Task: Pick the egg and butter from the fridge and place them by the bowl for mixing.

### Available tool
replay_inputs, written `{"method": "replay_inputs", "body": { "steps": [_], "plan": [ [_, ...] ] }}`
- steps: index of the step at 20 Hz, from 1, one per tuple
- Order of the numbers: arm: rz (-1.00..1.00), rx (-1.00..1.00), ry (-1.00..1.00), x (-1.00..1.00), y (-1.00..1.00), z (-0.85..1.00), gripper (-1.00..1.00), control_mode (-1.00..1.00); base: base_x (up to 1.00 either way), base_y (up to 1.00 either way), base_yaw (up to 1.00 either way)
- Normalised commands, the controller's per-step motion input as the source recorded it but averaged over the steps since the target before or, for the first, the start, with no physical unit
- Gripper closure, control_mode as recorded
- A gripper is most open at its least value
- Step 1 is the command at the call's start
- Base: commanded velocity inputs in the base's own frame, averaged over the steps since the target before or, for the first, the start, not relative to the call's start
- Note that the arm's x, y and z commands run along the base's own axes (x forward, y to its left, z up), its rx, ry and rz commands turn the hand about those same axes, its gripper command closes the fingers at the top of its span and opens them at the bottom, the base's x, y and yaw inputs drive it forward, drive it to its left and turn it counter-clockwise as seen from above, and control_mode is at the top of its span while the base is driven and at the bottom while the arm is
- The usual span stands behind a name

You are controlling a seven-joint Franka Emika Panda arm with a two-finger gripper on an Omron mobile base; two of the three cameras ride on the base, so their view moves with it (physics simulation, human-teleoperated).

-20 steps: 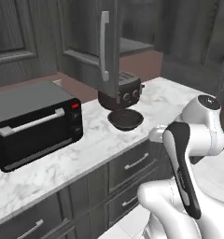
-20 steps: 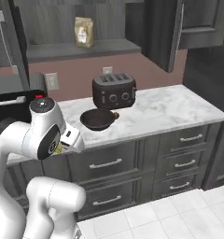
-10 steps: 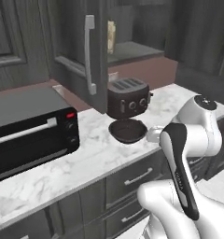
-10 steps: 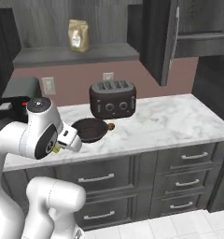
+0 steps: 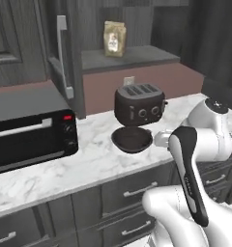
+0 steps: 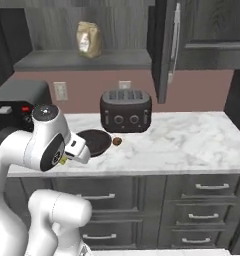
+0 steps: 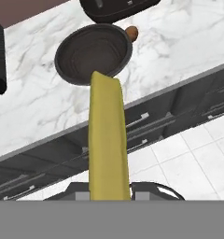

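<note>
With the small brown egg (image 6: 117,141) already on the marble counter (image 6: 192,140) beside the shallow dark round bowl (image 6: 93,142), my claw (image 7: 109,198), nearly closed around the thin yellow butter stick (image 7: 108,140), must carry it forward and set it alongside.

Egg (image 6: 117,141) lies beside bowl's right rim.

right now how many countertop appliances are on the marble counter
2: a rounded black slotted toaster at the back wall behind the shallow dark bowl, and a black toaster oven at the counter's left end. Others may sit out of frame.
</note>
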Motion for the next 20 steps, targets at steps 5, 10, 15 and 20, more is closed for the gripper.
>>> {"method": "replay_inputs", "body": {
  "steps": [5,10,15,20],
  "plan": [
    [0.0,0.0,0.0,0.0,0.0,0.0,1.0,1.0,0.25,-0.36,0.46],
    [0.0,0.0,0.0,0.0,0.0,0.0,1.0,1.0,0.36,-0.56,0.11],
    [0.0,0.0,0.0,0.0,0.0,0.0,1.0,1.0,0.42,-0.47,0.08],
    [0.0,0.0,0.0,0.0,0.0,0.0,1.0,1.0,0.39,-0.17,0.1]
  ]
}}
